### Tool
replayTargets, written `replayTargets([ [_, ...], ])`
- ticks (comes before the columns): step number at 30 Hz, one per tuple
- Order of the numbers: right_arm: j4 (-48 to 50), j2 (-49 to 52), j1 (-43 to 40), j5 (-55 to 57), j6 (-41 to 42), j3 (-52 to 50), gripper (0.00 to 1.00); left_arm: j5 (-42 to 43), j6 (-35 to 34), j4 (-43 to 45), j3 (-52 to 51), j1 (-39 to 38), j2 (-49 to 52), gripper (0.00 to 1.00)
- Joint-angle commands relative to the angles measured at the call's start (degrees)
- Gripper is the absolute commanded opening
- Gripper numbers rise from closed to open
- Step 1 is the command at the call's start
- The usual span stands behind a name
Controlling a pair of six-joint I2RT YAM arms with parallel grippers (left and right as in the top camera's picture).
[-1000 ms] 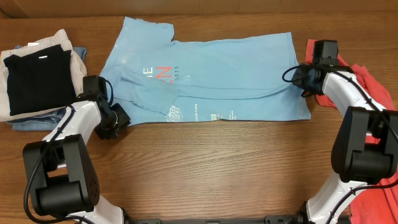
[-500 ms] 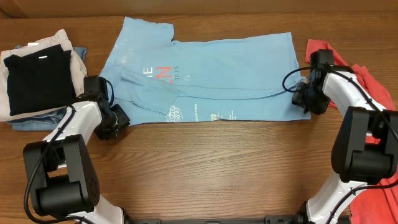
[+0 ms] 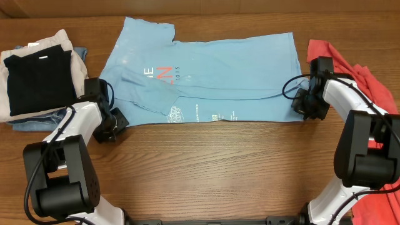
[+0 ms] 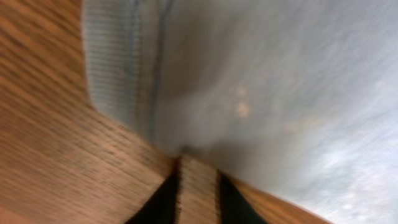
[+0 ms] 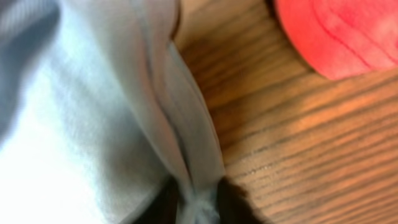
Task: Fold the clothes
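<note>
The sky-blue T-shirt (image 3: 212, 75) lies spread flat at the back of the table, its lettering facing up. My left gripper (image 3: 117, 122) sits at the shirt's front-left corner. In the left wrist view its narrow jaws (image 4: 198, 163) meet the bunched hem of the shirt (image 4: 280, 81) at their tips, and table wood shows between the fingers behind them. My right gripper (image 3: 302, 106) is at the front-right corner. It is shut (image 5: 198, 199) on a pinched fold of the shirt's edge (image 5: 93, 112). A loose coral-red garment (image 3: 369, 81) lies just right of it.
A stack of folded black, beige and denim pieces (image 3: 37, 75) sits at the far left, beside my left arm. More coral-red cloth (image 3: 375, 200) hangs at the front-right corner. The coral garment (image 5: 342, 31) lies close to the right fingers. Bare wood table (image 3: 212, 169) spans the front.
The right gripper slid forward along the shirt's right edge to its front corner and closed on the fabric. The left gripper narrowed at the front-left hem, barely shifting.
</note>
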Motion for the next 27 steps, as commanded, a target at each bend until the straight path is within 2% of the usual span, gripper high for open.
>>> replayTargets([
  [1,-3.13,1.7,-0.33,-0.31,-0.17,-3.3,0.07,-1.25,0.44,-1.53,-2.29,0.02,1.09,0.06],
  [7,-13.27,1.7,-3.04,4.79,4.63,-3.3,0.06,-3.3,0.31,-4.68,-4.5,0.33,1.09,0.04],
  [11,-20.5,1.7,-6.16,5.27,4.94,-3.34,0.09,-5.07,-2.73,-8.66,-7.69,3.08,1.09,0.04],
  [16,-22.29,1.7,-7.3,5.25,4.94,-3.37,0.11,-4.81,-2.32,-9.22,-9.94,7.37,1.09,0.04],
  [21,-20.17,1.7,-7.28,5.03,4.94,-3.37,0.13,3.1,3.43,-7.32,-9.94,8.94,-0.31,0.04],
  [23,-20.15,1.7,-7.28,5.01,4.92,-3.37,0.13,3.41,2.25,-5.62,-9.94,8.96,-1.73,0.05],
  [25,-20.13,1.7,-7.28,4.98,4.92,-3.37,0.13,4.72,1.95,-2.67,-9.94,9.05,-3.41,0.13],
  [27,-19.82,1.7,-7.28,4.55,4.92,-3.37,0.14,8.09,3.28,1.07,-9.94,9.03,-5.35,0.33],
])
